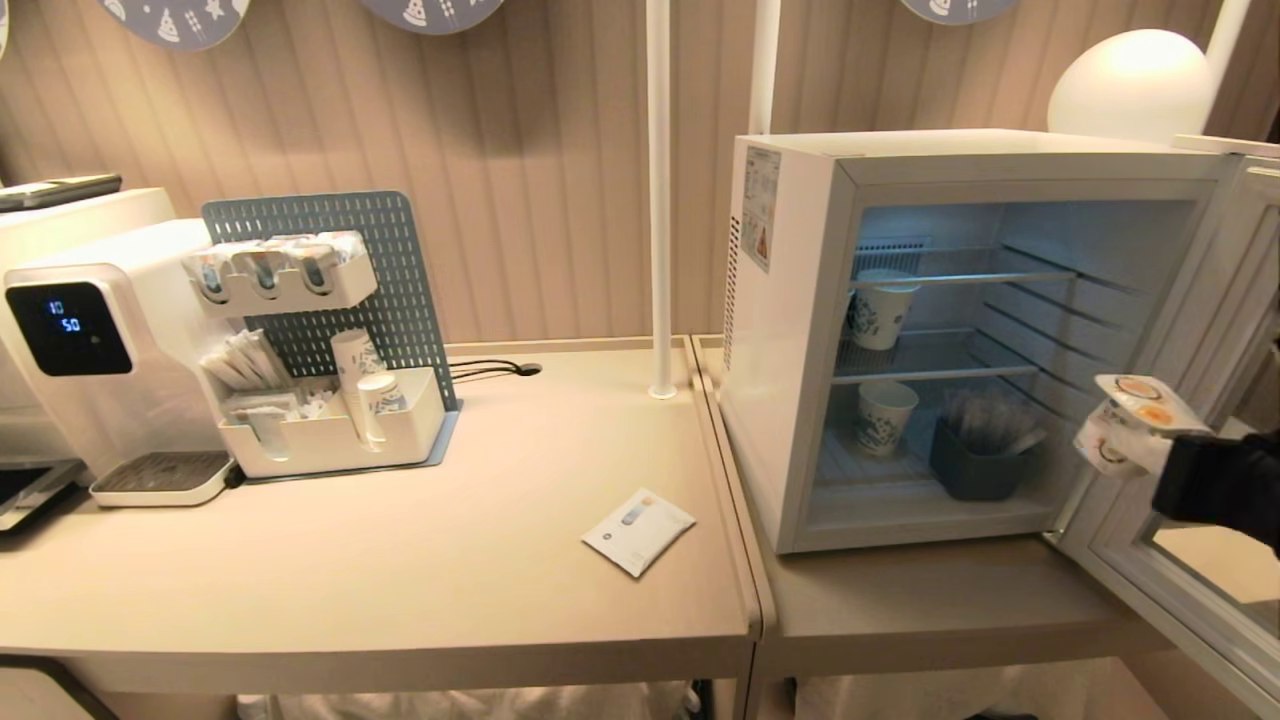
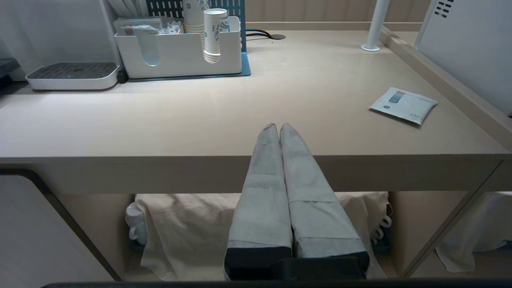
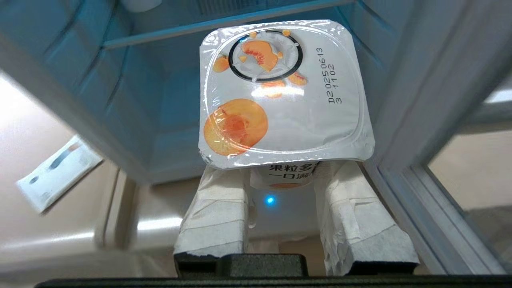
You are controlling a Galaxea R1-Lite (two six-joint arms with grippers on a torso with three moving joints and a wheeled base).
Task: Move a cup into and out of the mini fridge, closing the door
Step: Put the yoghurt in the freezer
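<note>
Head view: the right gripper (image 1: pixel 1118 440) grasps the cup (image 1: pixel 1135 418) just outside the mini fridge (image 1: pixel 790 330), beside its open door (image 1: pixel 1190 580). Left wrist view: the left gripper (image 2: pixel 278 128) is clenched at the desk's (image 2: pixel 200 120) front edge. Right wrist view: the cup's foil lid (image 3: pixel 282 96) shows peach pictures and "D20250613".

The cup (image 1: pixel 1135 415) hangs before the mini fridge (image 1: pixel 800 330) (door (image 1: pixel 1190 560) swung open rightward).

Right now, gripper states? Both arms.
Left gripper: shut, empty, parked at the table's front edge.
Right gripper: shut on the cup, in front of the open mini fridge.
</note>
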